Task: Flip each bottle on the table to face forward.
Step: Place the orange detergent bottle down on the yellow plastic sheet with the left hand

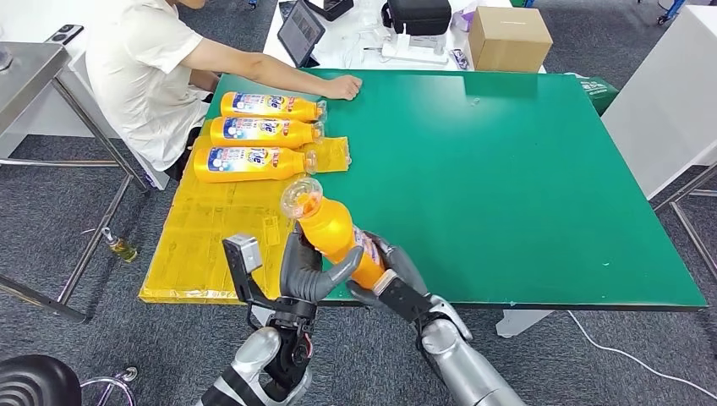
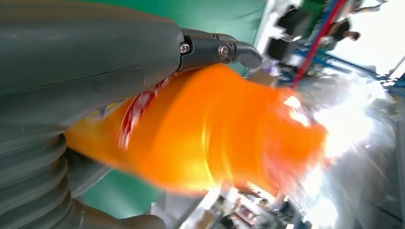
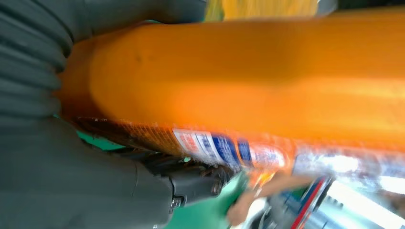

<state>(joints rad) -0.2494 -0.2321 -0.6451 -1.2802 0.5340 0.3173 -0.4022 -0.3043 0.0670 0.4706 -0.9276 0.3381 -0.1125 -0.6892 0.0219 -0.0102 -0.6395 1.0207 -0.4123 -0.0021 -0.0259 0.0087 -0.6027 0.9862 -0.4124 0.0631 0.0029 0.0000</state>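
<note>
My right hand holds one orange bottle (image 1: 334, 233) lifted over the near edge of the green table (image 1: 507, 186), its clear cap end tilted up and away from me. My left hand (image 1: 309, 275) is open beside it on the left, my right hand (image 1: 391, 275) grips it from the right near its base. The same bottle (image 2: 215, 133) is blurred in the left wrist view under my left hand (image 2: 86, 71). In the right wrist view, its label strip shows along the bottle (image 3: 248, 76) beside my right hand (image 3: 71, 176). Three more orange bottles (image 1: 254, 131) lie in a row on a yellow sheet (image 1: 211, 245), labels up.
A person sits at the far left with a hand (image 1: 342, 86) resting on the table's far edge. A cardboard box (image 1: 509, 38), a tablet (image 1: 300, 32) and a black bag (image 1: 418, 15) are on a white table beyond. A metal table (image 1: 34, 68) stands left.
</note>
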